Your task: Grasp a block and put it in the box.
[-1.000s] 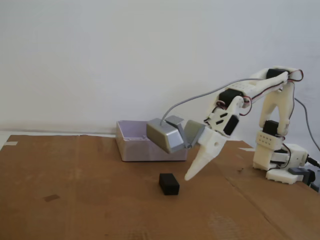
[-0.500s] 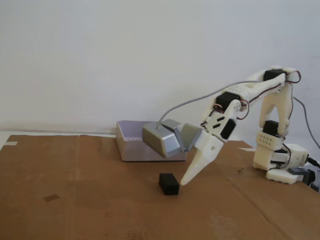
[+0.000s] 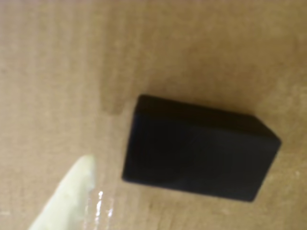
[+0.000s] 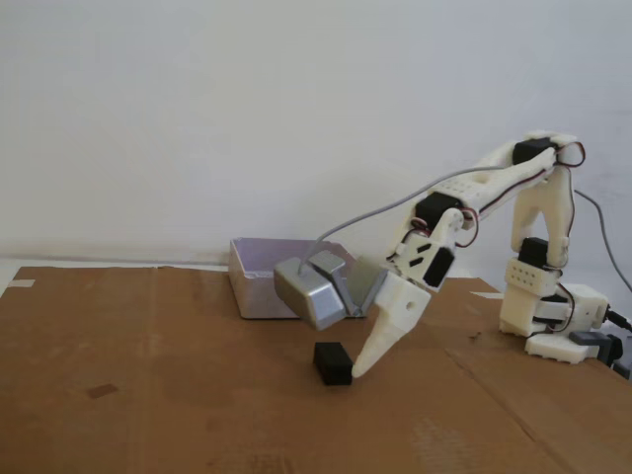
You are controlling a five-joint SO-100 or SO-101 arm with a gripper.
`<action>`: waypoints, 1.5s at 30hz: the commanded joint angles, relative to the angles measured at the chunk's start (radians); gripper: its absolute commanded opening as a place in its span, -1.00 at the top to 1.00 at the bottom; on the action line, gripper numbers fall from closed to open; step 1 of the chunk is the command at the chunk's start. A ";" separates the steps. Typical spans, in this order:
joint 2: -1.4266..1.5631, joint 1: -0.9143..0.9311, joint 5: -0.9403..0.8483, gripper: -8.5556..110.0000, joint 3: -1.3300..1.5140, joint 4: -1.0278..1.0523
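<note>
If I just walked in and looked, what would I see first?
First, the white robot arm on the right of the fixed view, bending down over the brown cardboard. Its gripper has open jaws around a small black block, one white finger beside it. Behind sits a silvery box by the wall.

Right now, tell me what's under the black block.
The black block lies flat on the brown cardboard sheet covering the table. Nothing else shows beneath it; the patch it covers is hidden. One white gripper finger touches down beside it.
</note>
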 commanded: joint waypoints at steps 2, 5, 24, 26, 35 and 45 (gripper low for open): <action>0.034 0.020 0.005 -0.29 -0.114 -0.072; 0.026 0.026 0.005 -0.29 -0.114 -0.072; -0.044 0.029 0.006 -0.29 -0.114 -0.107; -0.046 0.031 0.006 -0.29 -0.114 -0.107; -0.063 0.051 0.005 -0.29 -0.115 -0.109; -0.074 0.063 0.005 -0.29 -0.115 -0.109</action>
